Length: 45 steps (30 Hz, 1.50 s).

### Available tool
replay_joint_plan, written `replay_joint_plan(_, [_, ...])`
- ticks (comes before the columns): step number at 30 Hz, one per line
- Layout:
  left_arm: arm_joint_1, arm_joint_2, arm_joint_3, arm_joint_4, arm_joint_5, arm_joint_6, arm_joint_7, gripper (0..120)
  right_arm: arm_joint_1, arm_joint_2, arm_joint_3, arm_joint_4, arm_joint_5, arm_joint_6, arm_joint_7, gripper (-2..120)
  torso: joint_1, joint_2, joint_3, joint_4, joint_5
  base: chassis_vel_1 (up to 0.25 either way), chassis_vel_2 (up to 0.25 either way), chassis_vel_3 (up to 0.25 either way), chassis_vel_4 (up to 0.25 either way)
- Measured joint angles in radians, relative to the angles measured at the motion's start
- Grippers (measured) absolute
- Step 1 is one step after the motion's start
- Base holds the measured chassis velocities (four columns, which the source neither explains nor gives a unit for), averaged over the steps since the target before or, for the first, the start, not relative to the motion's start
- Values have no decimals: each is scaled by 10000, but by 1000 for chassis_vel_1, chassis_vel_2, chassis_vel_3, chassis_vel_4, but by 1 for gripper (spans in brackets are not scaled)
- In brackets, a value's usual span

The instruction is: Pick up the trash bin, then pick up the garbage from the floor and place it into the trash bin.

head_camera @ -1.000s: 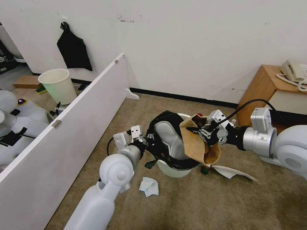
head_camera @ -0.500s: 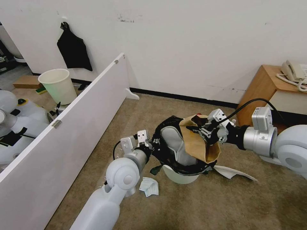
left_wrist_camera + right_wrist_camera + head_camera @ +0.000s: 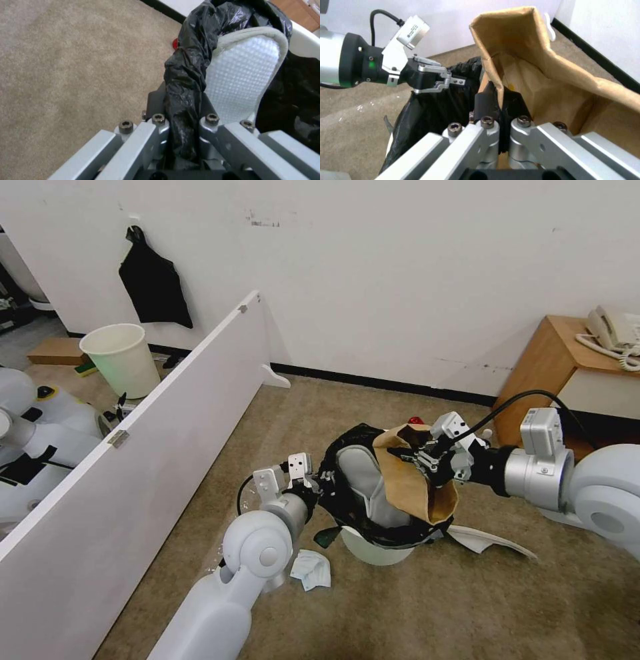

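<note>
Bagging step: right gripper (image 3: pixel 421 457) pinches the paper bag (image 3: pixel 410 483) over the bin (image 3: pixel 377 548); left gripper (image 3: pixel 181 130) clamps its liner rim. Release probably comes next.

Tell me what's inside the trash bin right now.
A white slipper stands in the trash bin; the right claw holds a brown paper bag over it. Anything deeper is hidden.

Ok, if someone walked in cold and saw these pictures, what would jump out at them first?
Probably the trash bin on the carpet mid-room, the left gripper clamped on its black liner. The right gripper pinches a brown paper bag at the bin's mouth, beside a white slipper standing inside it. A crumpled tissue lies on the carpet below the left arm.
</note>
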<state>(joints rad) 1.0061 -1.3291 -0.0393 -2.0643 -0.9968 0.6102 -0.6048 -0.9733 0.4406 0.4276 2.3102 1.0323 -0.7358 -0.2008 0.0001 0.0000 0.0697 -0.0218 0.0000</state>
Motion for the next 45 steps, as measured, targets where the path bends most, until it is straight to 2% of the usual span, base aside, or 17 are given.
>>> replay_joint_plan(5, [-31, 9, -23, 16, -15, -6, 4, 4, -36, -9, -24, -1, 24, 2, 92, 2, 0, 0, 0, 1, 0, 0, 0, 0, 0])
replay_joint_plan(7, [-44, 7, -24, 28, -17, -10, 10, 4, -157, -130, -74, 18, 137, 3, 220, 13, 0, -1, 0, 0, 0, 0, 0, 0, 0])
replay_joint_plan(11, [-45, -1, -24, 29, -17, -13, 14, 4, -255, -260, -126, 53, 180, 3, 333, 23, 0, 0, -1, 0, 0, 0, 0, 0, 0])
replay_joint_plan(13, [-41, -10, -36, 29, -13, -16, 23, 4, -320, -400, -205, 89, 218, 3, 419, 35, 0, 0, 0, 0, 0, 0, 0, 0, 0])
replay_joint_plan(14, [-41, -10, -36, 29, -13, -16, 23, 4, -320, -400, -205, 89, 218, 3, 419, 35, 0, 0, 0, 0, 0, 0, 0, 0, 0])
replay_joint_plan(15, [-35, -12, -50, 29, -8, -17, 27, 4, -323, -456, -233, 108, 244, 3, 455, 42, 0, 0, -1, 0, 0, 0, 0, 0, 0])
replay_joint_plan(19, [-12, -6, -79, 24, 12, -21, 37, 4, -311, -609, -246, 153, 406, 3, 597, 53, 0, 0, 0, 0, 0, 0, 0, 0, 0])
replay_joint_plan(20, [-12, -6, -79, 24, 12, -21, 37, 4, -311, -609, -246, 153, 406, 3, 597, 53, 0, 0, 0, 0, 0, 0, 0, 0, 0])
replay_joint_plan(21, [17, -4, -98, 9, 29, -24, 55, 4, -308, -760, -245, 203, 531, 4, 676, 61, 0, -1, 0, 1, 0, 0, 0, 0, 0])
replay_joint_plan(22, [17, -4, -98, 9, 29, -24, 55, 4, -308, -760, -245, 203, 531, 4, 676, 61, 0, -1, 0, 1, 0, 0, 0, 0, 0])
replay_joint_plan(24, [44, -48, -102, 4, 103, -35, 100, 4, -311, -981, -234, 290, 755, 4, 873, 75, 0, -1, -1, 0, -1, 0, 0, 0, 0])
replay_joint_plan(25, [44, -48, -102, 4, 103, -35, 100, 4, -311, -981, -234, 290, 755, 4, 873, 75, 0, -1, -1, 0, -1, 0, 0, 0, 0])
replay_joint_plan(28, [69, -100, -88, -17, 163, -58, 129, 4, -304, -1098, -228, 357, 928, 4, 1046, 90, 0, 0, -1, 0, 0, 0, 0, 0, 0])
replay_joint_plan(29, [69, -100, -88, -17, 163, -58, 129, 4, -304, -1098, -228, 357, 928, 4, 1046, 90, 0, 0, -1, 0, 0, 0, 0, 0, 0])
replay_joint_plan(31, [107, -96, -94, -43, 192, -66, 150, 4, -305, -1162, -183, 405, 976, 4, 1071, 99, 0, 0, 0, 0, -1, 0, 0, 0, 0])
replay_joint_plan(43, [292, -5, -260, -206, 239, -72, 157, 4, -108, -737, 328, 600, 817, 5, 1281, 100, 0, 0, 0, 0, 0, 0, 0, 0, 0])
replay_joint_plan(45, [293, 28, -418, -267, 234, -68, 119, 4, -105, -485, 759, 671, 722, 5, 1298, 100, 0, 0, 0, -1, -1, 0, 0, 0, 0])
